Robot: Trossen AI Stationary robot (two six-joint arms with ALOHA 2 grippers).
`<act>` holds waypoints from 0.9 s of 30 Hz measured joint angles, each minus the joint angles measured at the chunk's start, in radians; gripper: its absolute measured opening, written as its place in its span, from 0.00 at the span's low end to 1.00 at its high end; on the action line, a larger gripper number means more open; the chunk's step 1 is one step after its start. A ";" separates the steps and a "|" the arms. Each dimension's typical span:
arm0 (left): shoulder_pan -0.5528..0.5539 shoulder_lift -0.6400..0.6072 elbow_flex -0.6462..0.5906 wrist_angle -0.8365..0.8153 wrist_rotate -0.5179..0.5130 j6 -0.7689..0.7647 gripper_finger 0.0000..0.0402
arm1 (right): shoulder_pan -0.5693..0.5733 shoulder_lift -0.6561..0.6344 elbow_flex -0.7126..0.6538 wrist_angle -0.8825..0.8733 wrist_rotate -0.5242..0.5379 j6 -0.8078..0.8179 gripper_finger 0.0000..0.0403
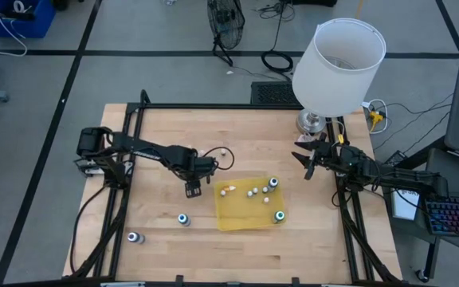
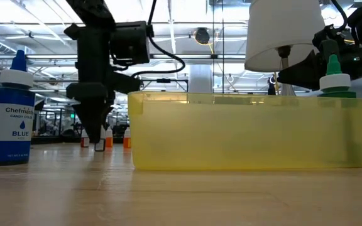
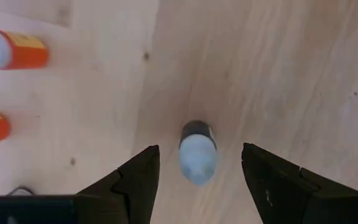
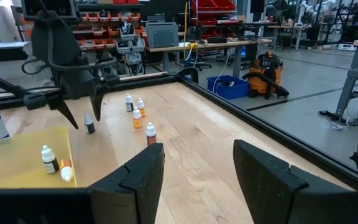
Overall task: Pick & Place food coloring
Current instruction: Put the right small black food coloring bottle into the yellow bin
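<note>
On the wooden table [image 1: 166, 231], toward its left, the left gripper [image 3: 197, 180] hangs pointing down over one tiny dropper bottle [image 3: 197, 152], fingers apart on either side and not touching it. The bottle stands upright, white cap up, dark body below. It looks light, rigid and smooth, likely to tip or slip, so a hold low on the body seems safest. Two orange bottles [image 3: 14, 50] stand nearby. In the middle sits the yellow tray [image 1: 237, 215], already holding several bottles. At the far right, beside the lamp [image 1: 337, 64], the right gripper [image 4: 197, 171] waits with fingers apart, holding nothing.
</note>
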State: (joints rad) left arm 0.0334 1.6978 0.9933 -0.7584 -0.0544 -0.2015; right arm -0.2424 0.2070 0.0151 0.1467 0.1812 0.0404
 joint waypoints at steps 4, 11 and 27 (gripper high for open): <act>0.000 0.000 -0.018 0.009 0.002 0.000 0.57 | 0.000 0.000 0.000 0.000 0.000 0.000 0.45; 0.000 0.000 -0.019 0.012 0.002 0.009 0.57 | 0.000 0.000 0.000 0.000 0.000 0.000 0.45; 0.000 0.000 -0.018 0.020 0.000 0.038 0.57 | 0.000 0.000 0.000 0.000 0.000 0.000 0.45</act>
State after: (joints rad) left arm 0.0334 1.6978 0.9752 -0.7380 -0.0540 -0.1631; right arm -0.2424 0.2070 0.0151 0.1467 0.1810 0.0406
